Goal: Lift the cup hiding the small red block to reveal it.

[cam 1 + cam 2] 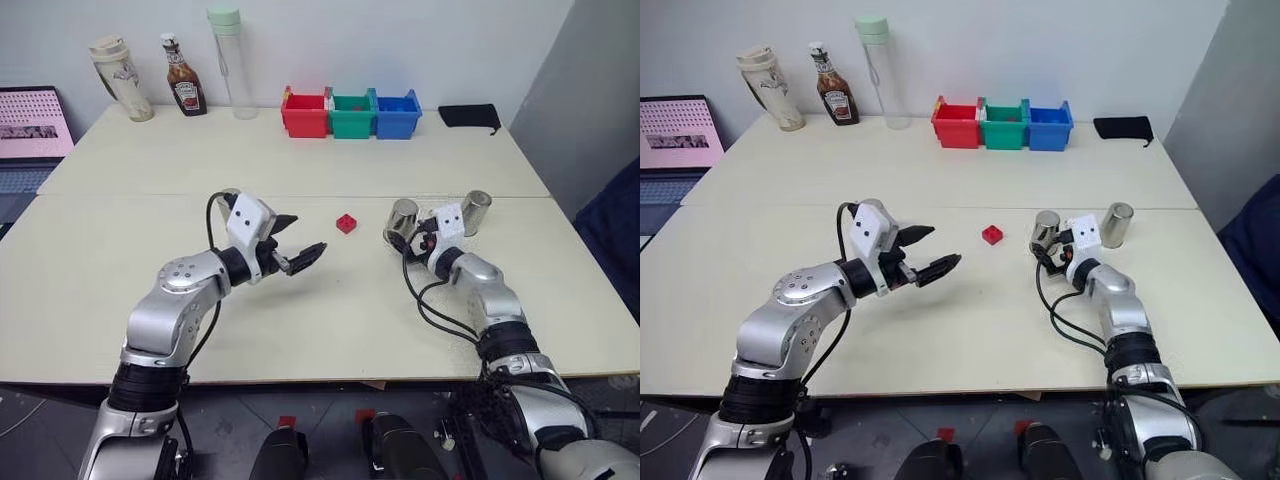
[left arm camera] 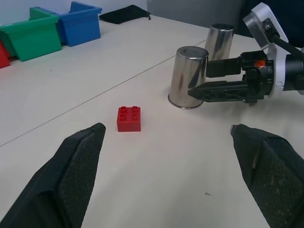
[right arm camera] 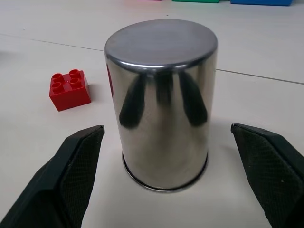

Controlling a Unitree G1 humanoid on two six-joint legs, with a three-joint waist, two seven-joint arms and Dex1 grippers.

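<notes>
Right gripper (image 3: 164, 178) jaws apart, flanking inverted shiny steel cup (image 3: 161, 102) upright on tabletop; small red plastic block (image 3: 70, 90) exposed beside; left gripper (image 2: 171, 175) jaws apart, farther.

Red block (image 1: 991, 235) bare btwn cup (image 1: 1045, 229) & left gripper (image 1: 930, 252).

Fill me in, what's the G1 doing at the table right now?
A cup-and-block game. The small red block lies uncovered on the table. The right gripper is open, fingers either side of an upside-down steel cup standing on the table beside the block, not clamped on it. A second steel cup stands further right. The left gripper is open, hovering over the table left of the block.
</notes>
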